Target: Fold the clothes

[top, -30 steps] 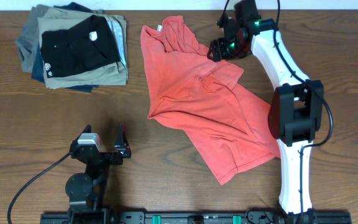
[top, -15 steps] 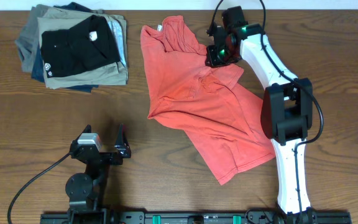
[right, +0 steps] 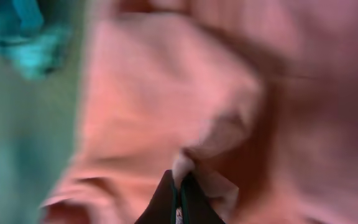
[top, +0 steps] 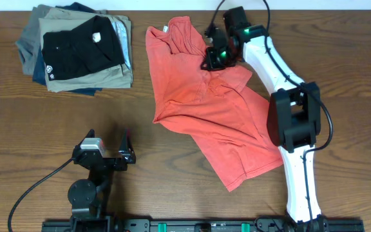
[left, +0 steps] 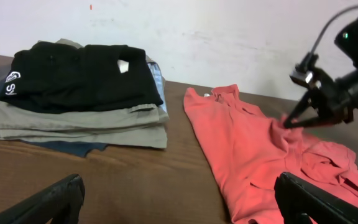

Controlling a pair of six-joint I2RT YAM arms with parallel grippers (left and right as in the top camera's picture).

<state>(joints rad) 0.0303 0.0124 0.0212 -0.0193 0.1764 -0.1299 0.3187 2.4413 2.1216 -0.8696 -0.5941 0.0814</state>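
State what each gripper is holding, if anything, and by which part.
The right gripper pinches a fold of the coral-red cotton T-shirt near its collar end, jaws shut. The left gripper holds nothing.

Even, soft lighting; right wrist view heavily blurred, overhead sharp.

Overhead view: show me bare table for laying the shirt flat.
Bare table lies between the folded stack and the left claw, left of the T-shirt. Crowded far middle, where the right claw pinches the T-shirt.
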